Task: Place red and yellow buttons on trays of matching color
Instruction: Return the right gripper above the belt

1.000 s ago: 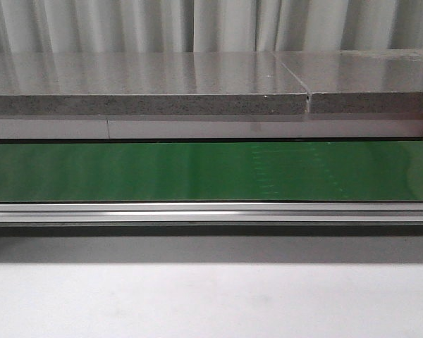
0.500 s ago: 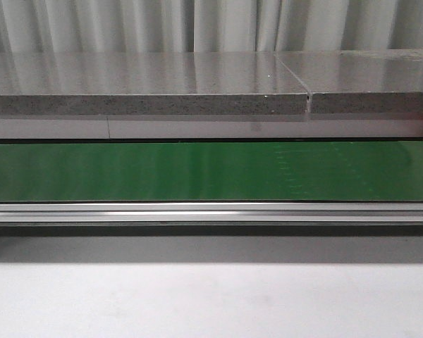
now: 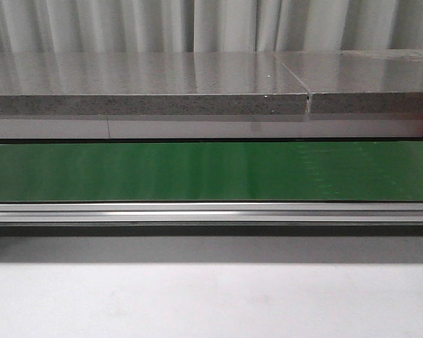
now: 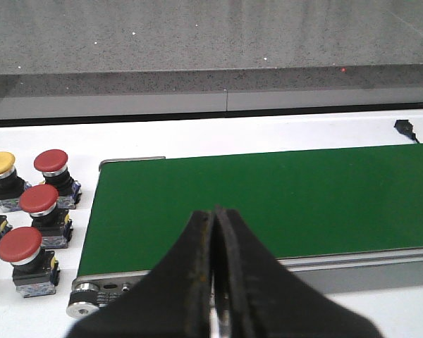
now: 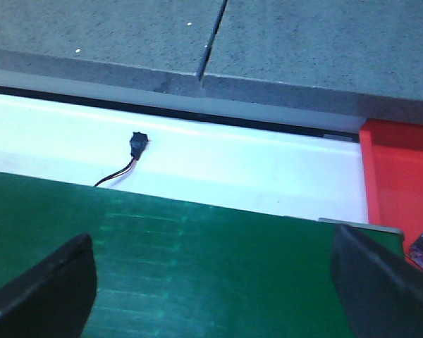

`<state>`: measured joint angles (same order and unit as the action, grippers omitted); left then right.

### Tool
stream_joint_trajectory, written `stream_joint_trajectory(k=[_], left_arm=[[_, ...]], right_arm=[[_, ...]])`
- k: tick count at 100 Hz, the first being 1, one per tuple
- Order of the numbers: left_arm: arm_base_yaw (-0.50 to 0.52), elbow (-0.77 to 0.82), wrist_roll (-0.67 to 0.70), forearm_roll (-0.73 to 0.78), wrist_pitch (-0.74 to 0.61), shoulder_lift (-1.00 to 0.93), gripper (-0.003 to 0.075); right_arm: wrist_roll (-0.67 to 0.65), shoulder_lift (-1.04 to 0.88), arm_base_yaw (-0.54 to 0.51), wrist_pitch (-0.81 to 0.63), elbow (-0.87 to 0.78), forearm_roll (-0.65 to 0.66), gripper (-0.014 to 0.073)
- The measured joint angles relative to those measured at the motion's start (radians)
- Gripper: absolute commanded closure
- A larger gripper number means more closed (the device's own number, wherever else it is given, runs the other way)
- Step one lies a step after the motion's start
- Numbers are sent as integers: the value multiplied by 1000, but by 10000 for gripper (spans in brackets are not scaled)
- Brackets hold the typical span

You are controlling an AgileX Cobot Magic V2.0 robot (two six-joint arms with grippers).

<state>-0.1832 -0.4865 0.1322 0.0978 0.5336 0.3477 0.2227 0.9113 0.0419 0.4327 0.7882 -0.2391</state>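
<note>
Left gripper point(image 4: 213, 282) jaws pressed together, empty; right gripper point(image 5: 211, 282) jaws wide. Red buttons point(image 4: 39, 200) waiting at left of frame beside green conveyor belt point(image 4: 268, 204). Risk: shut jaws knocking buttons over.

You face a white desk point(image 4: 303, 137) carrying a green conveyor belt point(image 3: 197, 171), with red buttons point(image 4: 39, 199) and yellow buttons point(image 4: 0, 163) beside its left end.

The green belt point(image 3: 211, 171) is lying bare across the scene, giving open passage; buttons point(image 4: 29, 211) are crowding its left end, a red tray point(image 5: 398, 165) flanking its right.
</note>
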Motion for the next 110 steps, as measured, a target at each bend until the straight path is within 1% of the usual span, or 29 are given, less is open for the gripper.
stream_joint_trajectory(k=[7,14,21,33,35,40,45,110], left_arm=[[0,0,0,0,0,0,739],[0,0,0,0,0,0,739],[0,0,0,0,0,0,739],[0,0,0,0,0,0,739],[0,0,0,0,0,0,739],[0,0,0,0,0,0,739],[0,0,0,0,0,0,739],[0,0,0,0,0,0,732]], right_arm=[[1,-34,13,-2,-38,0,11],[1,-61,13,-2,-76,0,93],[1,-84,13,-2,-110,0,212],[1,-114,13,-2,-148,0,465],[5,-116,13,-2,-149,0,491],[4,-125,13,-2,-153,0,591],[4,-132,13,-2,-153,0,664],[4,-135,13,-4,-153,0,660]])
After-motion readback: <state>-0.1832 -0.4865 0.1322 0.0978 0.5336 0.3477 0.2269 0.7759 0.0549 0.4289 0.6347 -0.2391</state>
